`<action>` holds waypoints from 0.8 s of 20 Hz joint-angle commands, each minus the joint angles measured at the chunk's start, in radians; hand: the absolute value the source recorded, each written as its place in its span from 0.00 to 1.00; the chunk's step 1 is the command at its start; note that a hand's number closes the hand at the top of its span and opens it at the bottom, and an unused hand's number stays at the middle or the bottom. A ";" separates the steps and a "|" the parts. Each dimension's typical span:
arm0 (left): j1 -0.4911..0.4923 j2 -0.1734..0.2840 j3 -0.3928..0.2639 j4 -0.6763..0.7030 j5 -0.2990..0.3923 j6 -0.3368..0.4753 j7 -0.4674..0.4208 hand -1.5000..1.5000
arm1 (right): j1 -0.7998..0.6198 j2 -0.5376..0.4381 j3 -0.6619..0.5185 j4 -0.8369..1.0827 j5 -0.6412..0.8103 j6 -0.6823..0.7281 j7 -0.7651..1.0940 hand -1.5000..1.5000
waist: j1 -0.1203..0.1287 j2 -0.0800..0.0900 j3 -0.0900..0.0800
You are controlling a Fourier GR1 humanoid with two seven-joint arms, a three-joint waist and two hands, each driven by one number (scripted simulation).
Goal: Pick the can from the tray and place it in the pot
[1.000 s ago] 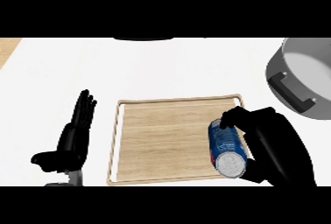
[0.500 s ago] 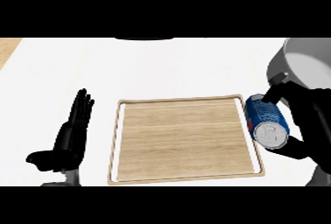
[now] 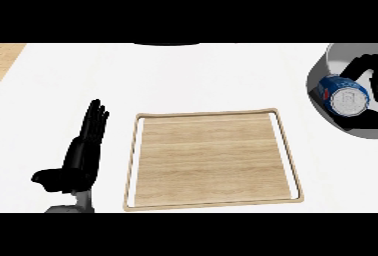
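Observation:
The blue can with its silver top facing up hangs over the grey pot at the right edge. My right hand is curled round the can from behind, mostly cut off by the view's edge. The wooden tray lies in the middle of the white counter with nothing on it. My left hand rests open left of the tray, fingers pointing up.
A dark round shape shows at the top edge. A strip of wood-coloured surface shows at the far upper left.
My right hand has carried the can up and to the right, from beside the tray's right edge to over the pot. The left hand has not moved.

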 commanded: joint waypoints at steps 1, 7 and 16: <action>0.040 -0.037 -0.037 -0.021 -0.024 0.019 -0.019 0.50 | -0.060 -0.105 -0.132 0.181 -0.066 -0.040 -0.115 1.00 | 0.001 0.000 0.000; -0.042 -0.024 0.011 0.058 -0.016 0.012 -0.012 0.50 | -0.165 -0.205 -0.185 0.550 -0.086 -0.138 -0.297 1.00 | 0.004 0.004 0.001; -0.021 0.004 0.023 0.053 -0.005 -0.036 -0.047 0.50 | -0.284 -0.260 -0.139 1.022 -0.014 -0.197 -0.438 1.00 | 0.015 0.006 0.001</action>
